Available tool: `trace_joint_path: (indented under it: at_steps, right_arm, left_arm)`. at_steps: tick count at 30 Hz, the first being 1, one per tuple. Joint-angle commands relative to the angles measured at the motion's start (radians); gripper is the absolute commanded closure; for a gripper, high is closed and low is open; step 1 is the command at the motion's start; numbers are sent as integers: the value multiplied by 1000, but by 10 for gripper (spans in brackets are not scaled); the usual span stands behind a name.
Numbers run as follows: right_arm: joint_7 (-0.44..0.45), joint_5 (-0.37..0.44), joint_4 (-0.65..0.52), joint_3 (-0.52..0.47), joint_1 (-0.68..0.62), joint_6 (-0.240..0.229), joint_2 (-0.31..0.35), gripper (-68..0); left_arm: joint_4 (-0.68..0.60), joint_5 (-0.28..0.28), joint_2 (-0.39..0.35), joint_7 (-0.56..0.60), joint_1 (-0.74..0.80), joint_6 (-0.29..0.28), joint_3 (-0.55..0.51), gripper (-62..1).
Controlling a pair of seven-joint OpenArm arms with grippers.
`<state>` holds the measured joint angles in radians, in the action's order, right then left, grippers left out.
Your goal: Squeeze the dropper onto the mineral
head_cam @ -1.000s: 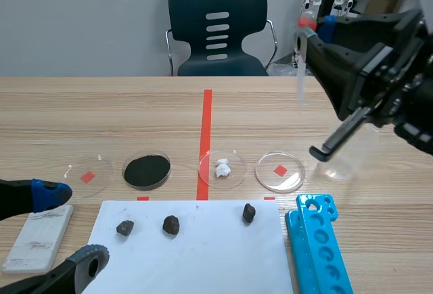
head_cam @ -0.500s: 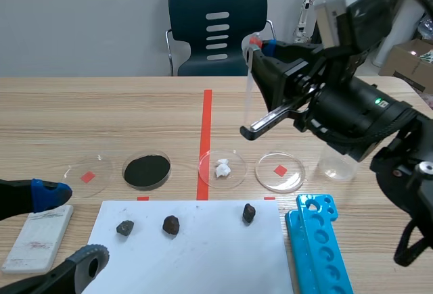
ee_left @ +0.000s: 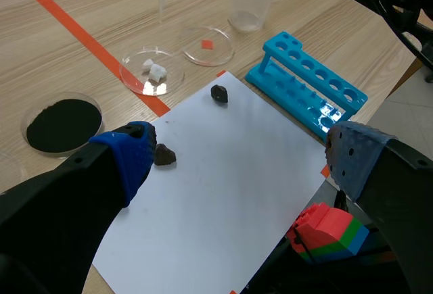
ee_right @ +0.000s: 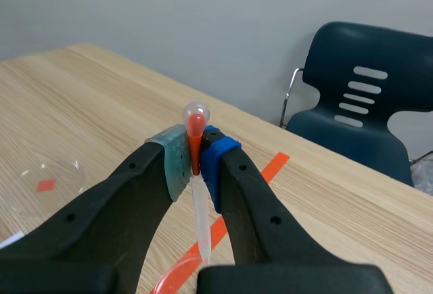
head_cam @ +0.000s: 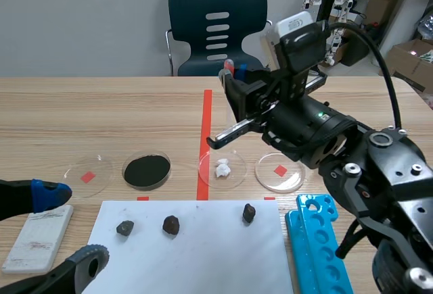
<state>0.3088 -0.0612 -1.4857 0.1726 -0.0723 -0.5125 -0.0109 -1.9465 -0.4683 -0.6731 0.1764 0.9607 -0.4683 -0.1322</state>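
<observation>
**A:** Dropper (ee_right: 195,132), who has it?

**B:** Biggest things first. There's the wooden table (head_cam: 101,118), with a dark chair (head_cam: 216,27) at its 12 o'clock edge. The right gripper (head_cam: 233,81) is raised above the red tape line. Its pads are pinched on the dropper's stem just under the bulb, and the tube hangs down.

**A:** And the other one?

**B:** The left gripper (ee_left: 240,155) is spread wide with nothing in it, raised at the 8 o'clock corner of the white paper (head_cam: 203,260).

**A:** What's around the paper?

**B:** A blue tube rack (head_cam: 318,240) sits at its 3 o'clock and a white block (head_cam: 38,236) at its 9. At 12 there's a row of four dishes. One holds black powder (head_cam: 146,170) and one holds white mineral pieces (head_cam: 222,168).

**A:** Where's the dropper relative to those?

**B:** It's up at about that dish's 12 o'clock. I can't tell whether the tip is over it.

**A:** Anything smaller?

**B:** Three dark stones (head_cam: 170,224) lie on the paper.
</observation>
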Motion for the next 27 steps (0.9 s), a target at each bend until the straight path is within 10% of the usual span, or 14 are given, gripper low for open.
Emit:
trace_joint_path:
  at_steps: [1, 27]
  right_arm:
    - [15, 0, 5, 5, 31, 5, -1, -42]
    - [40, -18, 193, 87, 151, 53, -28, -42]
  left_arm:
    - [-13, -10, 5, 14, -3, -3, -3, -525]
    - [-13, -10, 5, 14, -3, -3, -3, -525]
